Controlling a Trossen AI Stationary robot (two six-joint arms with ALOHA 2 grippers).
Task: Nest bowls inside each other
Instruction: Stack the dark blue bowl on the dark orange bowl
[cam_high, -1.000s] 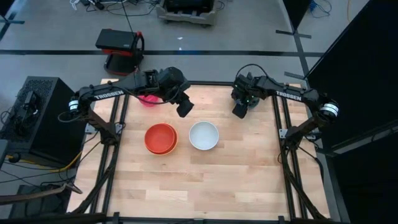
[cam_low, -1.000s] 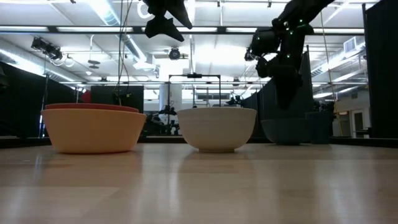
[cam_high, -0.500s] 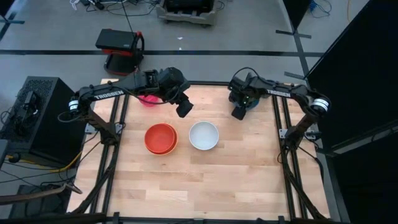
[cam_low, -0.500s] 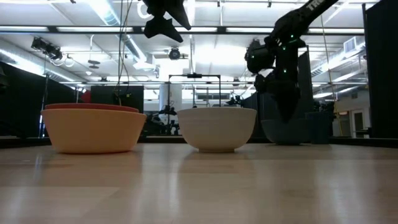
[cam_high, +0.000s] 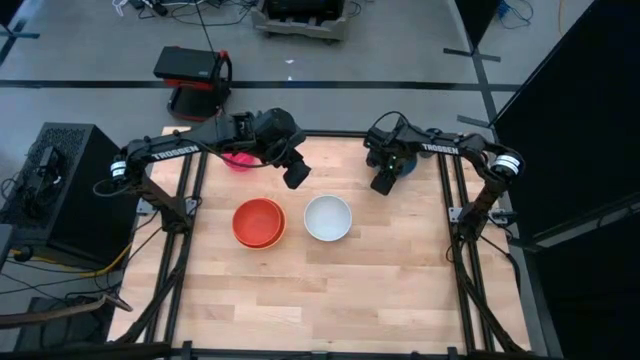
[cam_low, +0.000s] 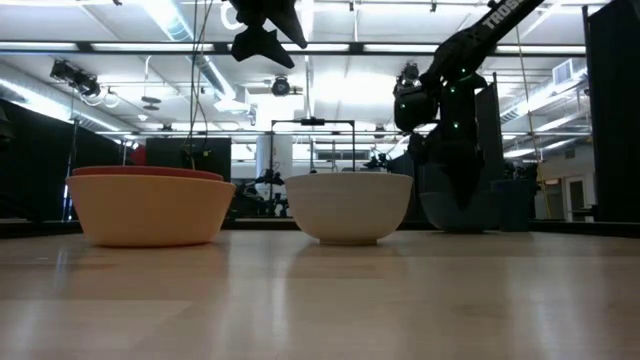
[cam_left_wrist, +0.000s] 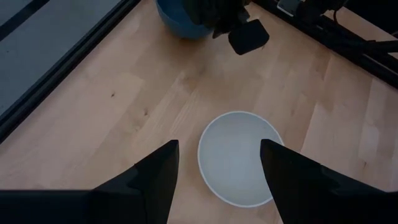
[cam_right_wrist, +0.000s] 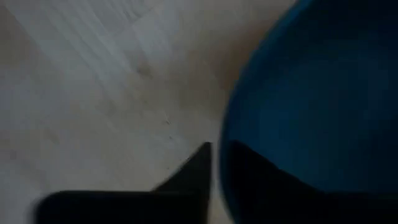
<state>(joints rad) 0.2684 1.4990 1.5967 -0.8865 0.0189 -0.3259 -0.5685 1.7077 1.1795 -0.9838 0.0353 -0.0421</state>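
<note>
Teal-blue bowl (cam_right_wrist: 311, 106) sits at the table's far right corner, directly under the right gripper (cam_high: 382, 183), whose fingers straddle its near rim, closing but not visibly clamped. Left gripper (cam_high: 296, 172) hovers open above the white bowl (cam_high: 328, 217), farther off.

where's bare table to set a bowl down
Free: the wooden table's near half, below the stacked red-in-orange plastic bowls and round white plastic bowl. Crowded: the far edge, around the pink bowl and teal-blue bowl.
</note>
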